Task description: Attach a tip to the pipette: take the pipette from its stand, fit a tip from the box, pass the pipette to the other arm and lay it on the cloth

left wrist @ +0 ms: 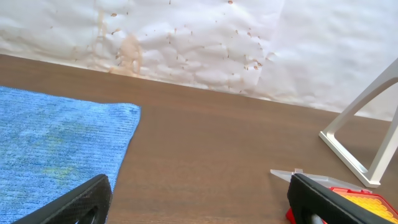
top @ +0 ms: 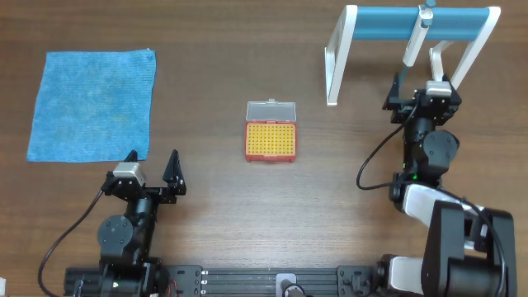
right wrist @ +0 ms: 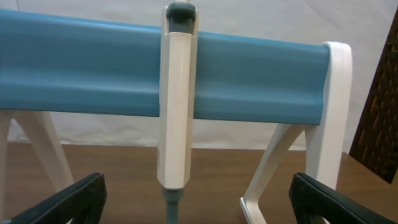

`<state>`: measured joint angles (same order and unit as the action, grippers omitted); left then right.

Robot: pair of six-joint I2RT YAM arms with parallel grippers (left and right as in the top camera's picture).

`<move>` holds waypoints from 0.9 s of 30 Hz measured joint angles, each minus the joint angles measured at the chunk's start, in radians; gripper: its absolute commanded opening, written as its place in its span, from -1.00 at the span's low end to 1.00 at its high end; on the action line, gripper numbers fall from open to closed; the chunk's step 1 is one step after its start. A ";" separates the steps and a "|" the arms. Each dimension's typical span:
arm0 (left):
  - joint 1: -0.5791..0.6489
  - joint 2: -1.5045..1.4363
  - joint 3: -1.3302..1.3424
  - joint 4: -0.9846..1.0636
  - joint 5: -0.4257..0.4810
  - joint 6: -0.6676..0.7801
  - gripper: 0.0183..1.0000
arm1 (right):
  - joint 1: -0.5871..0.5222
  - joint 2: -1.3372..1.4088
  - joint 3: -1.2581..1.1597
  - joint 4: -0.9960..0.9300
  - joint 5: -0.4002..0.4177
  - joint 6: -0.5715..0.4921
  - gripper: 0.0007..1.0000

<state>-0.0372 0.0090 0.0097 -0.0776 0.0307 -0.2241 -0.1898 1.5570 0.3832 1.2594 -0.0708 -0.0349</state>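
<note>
The white pipette (top: 417,41) hangs on the blue bar of its white stand (top: 337,62) at the back right. In the right wrist view the pipette (right wrist: 176,99) hangs straight ahead between the open fingers of my right gripper (right wrist: 198,205), which sits just in front of the stand (right wrist: 323,124), not touching the pipette. The tip box (top: 270,132), red with yellow tips and its clear lid open, stands mid-table. The blue cloth (top: 92,106) lies flat at the back left. My left gripper (top: 153,169) is open near the front left, empty, facing the cloth (left wrist: 56,149) and the tip box (left wrist: 348,199).
Bare brown tabletop (top: 206,198) lies between the cloth, the tip box and the stand. A white papered wall (left wrist: 199,43) runs behind the table. Both arm bases stand along the front edge.
</note>
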 measured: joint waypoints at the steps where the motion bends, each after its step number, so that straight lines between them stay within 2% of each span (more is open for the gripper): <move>1: 0.000 0.000 0.000 0.000 0.000 0.000 0.83 | 0.000 0.016 0.019 -0.001 0.000 0.000 0.91; 11: 0.000 0.000 0.000 0.000 0.000 0.000 0.83 | 0.005 0.135 0.158 -0.064 -0.020 0.000 0.91; 20: 0.000 0.000 0.000 0.000 0.000 0.000 0.83 | 0.008 0.148 0.231 -0.220 -0.045 0.000 0.91; 27: 0.000 0.000 0.000 0.000 0.000 0.000 0.83 | 0.008 0.150 0.255 -0.229 -0.045 0.000 0.91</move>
<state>-0.0372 0.0090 0.0097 -0.0776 0.0307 -0.2245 -0.1822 1.7065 0.6384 1.0302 -0.1158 -0.0349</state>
